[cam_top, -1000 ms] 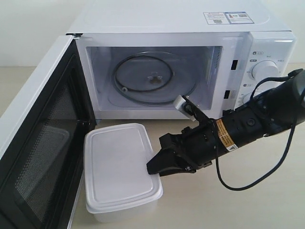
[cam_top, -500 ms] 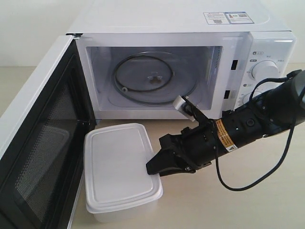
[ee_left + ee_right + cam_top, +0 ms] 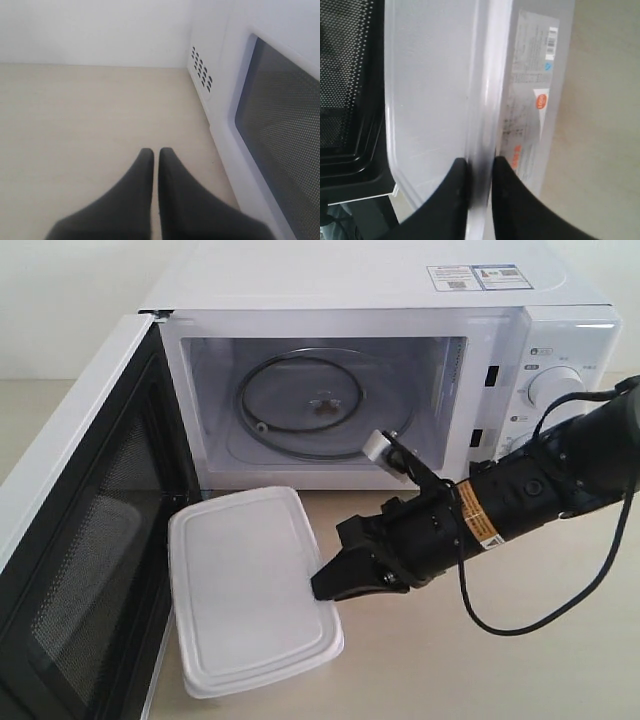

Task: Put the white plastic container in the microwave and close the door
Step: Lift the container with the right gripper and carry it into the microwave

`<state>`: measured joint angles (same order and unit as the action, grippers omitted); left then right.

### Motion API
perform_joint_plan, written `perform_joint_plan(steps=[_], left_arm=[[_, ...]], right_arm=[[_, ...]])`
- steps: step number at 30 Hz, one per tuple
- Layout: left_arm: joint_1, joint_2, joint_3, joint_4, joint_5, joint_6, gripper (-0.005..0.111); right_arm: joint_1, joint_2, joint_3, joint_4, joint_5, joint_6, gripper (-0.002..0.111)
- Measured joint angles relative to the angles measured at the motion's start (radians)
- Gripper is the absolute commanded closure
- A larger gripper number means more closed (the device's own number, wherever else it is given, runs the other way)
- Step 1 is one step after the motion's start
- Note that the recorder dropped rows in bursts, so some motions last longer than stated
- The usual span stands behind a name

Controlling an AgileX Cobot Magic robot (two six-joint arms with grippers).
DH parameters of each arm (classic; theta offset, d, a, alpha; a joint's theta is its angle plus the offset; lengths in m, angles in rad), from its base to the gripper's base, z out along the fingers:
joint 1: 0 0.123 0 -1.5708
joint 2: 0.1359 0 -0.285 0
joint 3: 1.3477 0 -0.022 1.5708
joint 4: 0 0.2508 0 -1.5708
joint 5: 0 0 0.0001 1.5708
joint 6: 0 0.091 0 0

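Observation:
The white plastic container [image 3: 248, 590] is in front of the open microwave [image 3: 400, 390], tilted, its right side raised. My right gripper [image 3: 325, 588] is shut on the rim of its right edge; in the right wrist view the fingers pinch the lid rim of the container [image 3: 430, 90] at my right gripper [image 3: 480, 165], with a label on its side wall. The door [image 3: 80, 530] stands wide open at the left, black mesh inner face showing, close beside the container. The glass turntable [image 3: 320, 405] is bare. My left gripper [image 3: 155, 155] is shut on nothing, beside the door's outer window [image 3: 280, 130].
The light wooden table [image 3: 500, 660] extends in front and to the right of the microwave. The two dials [image 3: 557, 390] sit on the right panel behind my right arm. A black cable [image 3: 540, 625] loops below the arm.
The container's right edge has been lifted by my right gripper and the box has shifted slightly left and toward the microwave. The right arm has risen a little. The door is unchanged.

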<state>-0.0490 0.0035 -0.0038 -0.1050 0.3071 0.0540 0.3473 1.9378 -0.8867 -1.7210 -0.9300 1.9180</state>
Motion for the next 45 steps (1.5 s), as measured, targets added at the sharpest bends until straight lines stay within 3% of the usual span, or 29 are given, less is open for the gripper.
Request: perform_joint_plan(steps=[6, 13, 26, 32, 37, 45], left_arm=[[0.000, 0.000, 0.000, 0.000, 0.000, 0.000, 0.102], [0.000, 0.000, 0.000, 0.000, 0.000, 0.000, 0.102], [0.000, 0.000, 0.000, 0.000, 0.000, 0.000, 0.102], [0.000, 0.000, 0.000, 0.000, 0.000, 0.000, 0.102], [0.000, 0.000, 0.000, 0.000, 0.000, 0.000, 0.102], [0.000, 0.000, 0.000, 0.000, 0.000, 0.000, 0.102]], right_arm=[[0.000, -0.180, 0.098, -0.004, 0.118, -0.007, 0.108], [0.000, -0.205, 0.167, 0.026, 0.181, 0.000, 0.108], [0.000, -0.205, 0.176, 0.311, 0.214, -0.067, 0.108], [0.000, -0.205, 0.276, 0.627, 0.171, -0.241, 0.108], [0.000, -0.205, 0.399, 0.936, 0.031, -0.419, 0.108], [0.000, -0.205, 0.447, 1.238, -0.026, -0.471, 0.108]])
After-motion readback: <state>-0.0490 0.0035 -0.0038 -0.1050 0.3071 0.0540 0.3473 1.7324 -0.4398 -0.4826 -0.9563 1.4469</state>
